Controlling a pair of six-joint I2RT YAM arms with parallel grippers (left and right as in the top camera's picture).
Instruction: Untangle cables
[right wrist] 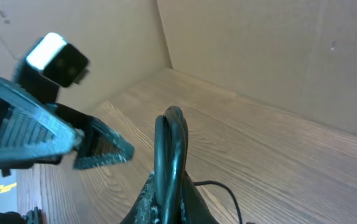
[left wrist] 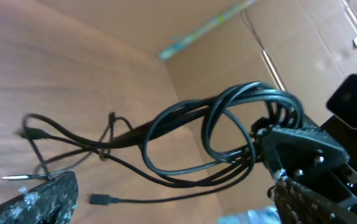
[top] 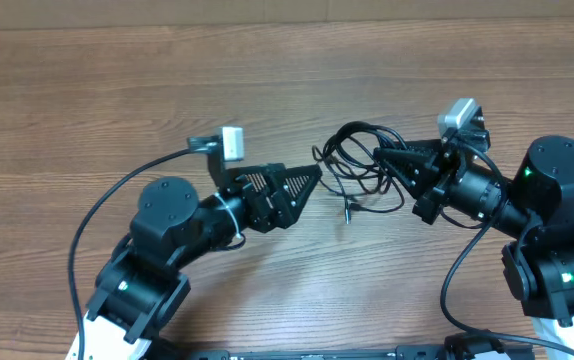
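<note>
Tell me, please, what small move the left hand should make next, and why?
Probably ease the open left hand forward onto a loose strand of the cables: the right hand is shut on their coils, and loops trail toward the left hand.

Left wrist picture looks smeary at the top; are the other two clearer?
Left wrist view: the cables are fairly sharp, the cardboard wall behind is out of focus. Right wrist view: the cables right at the lens look soft. Overhead view: evenly lit, crisp, with faint shadows on the table.

A brown wood-grain table (top: 117,80) stands against plain tan cardboard walls (right wrist: 278,50).
</note>
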